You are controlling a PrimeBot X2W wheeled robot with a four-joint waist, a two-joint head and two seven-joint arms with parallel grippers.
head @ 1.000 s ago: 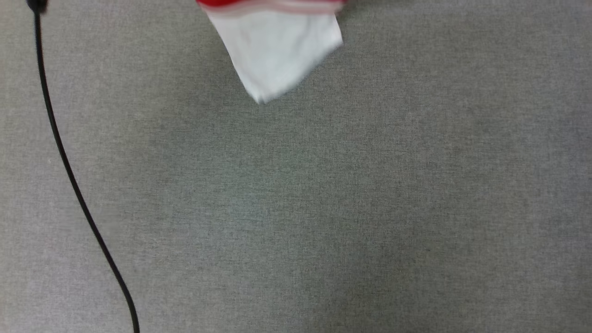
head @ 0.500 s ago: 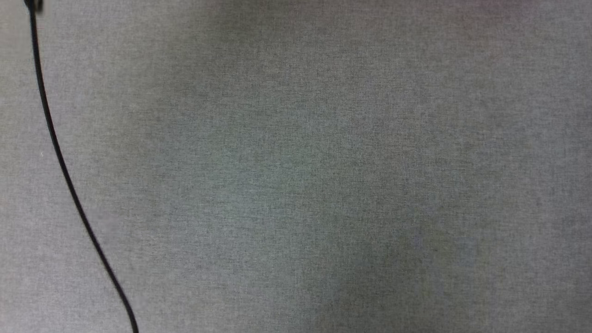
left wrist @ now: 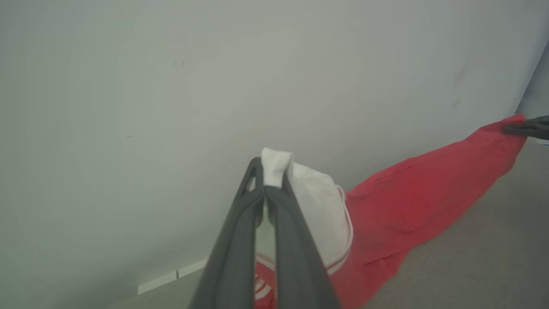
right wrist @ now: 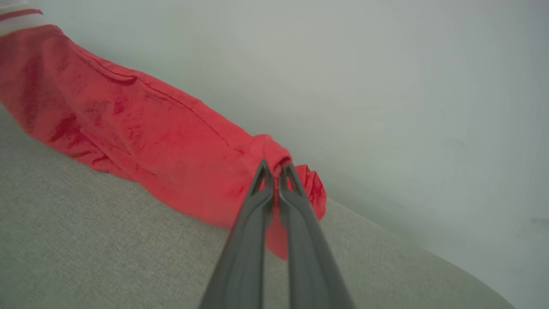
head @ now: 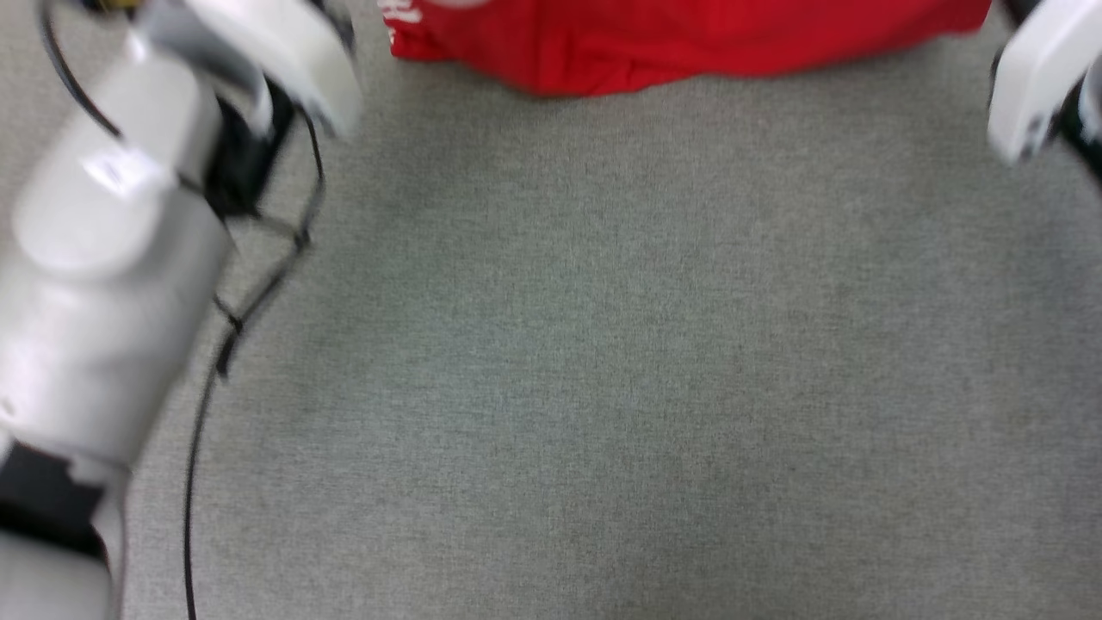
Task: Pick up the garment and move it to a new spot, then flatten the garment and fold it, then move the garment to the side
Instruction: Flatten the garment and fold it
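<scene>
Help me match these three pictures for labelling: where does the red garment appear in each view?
Head view: the garment runs along the top edge, centre to right.
Left wrist view: lower middle to right edge, its white sleeve pinched in the left gripper.
Right wrist view: upper left down to centre, red fabric pinched in the right gripper.
Shared landmark: the grey table top below it.

Head view steeply down at table [head: 603, 387], wrist views close, sharing garment [left wrist: 420, 193]
</scene>
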